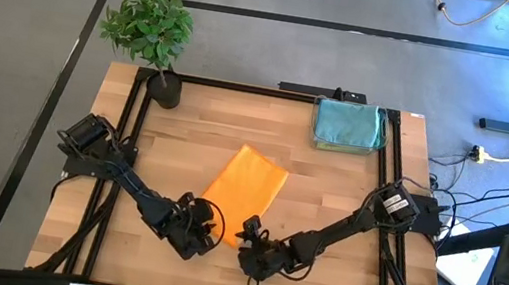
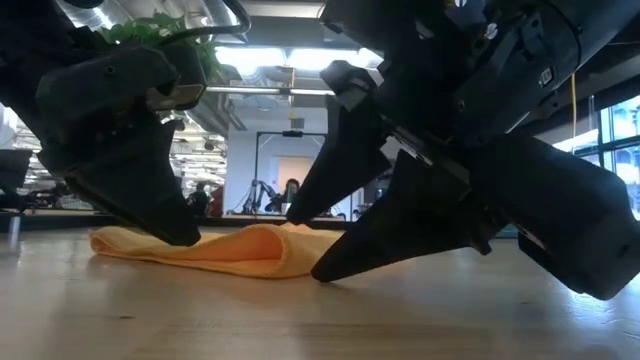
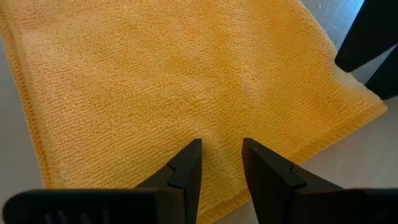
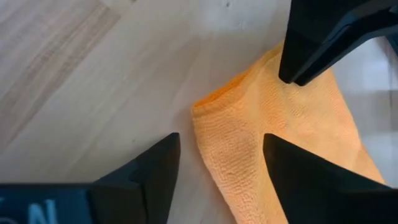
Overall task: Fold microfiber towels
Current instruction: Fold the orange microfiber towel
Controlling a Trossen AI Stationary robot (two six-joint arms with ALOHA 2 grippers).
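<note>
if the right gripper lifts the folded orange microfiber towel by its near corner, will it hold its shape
Probably not: the folded orange microfiber towel lies soft and rounded at its fold, so it would likely droop. Its looped pile suggests decent grip. The layers may well slide open.
</note>
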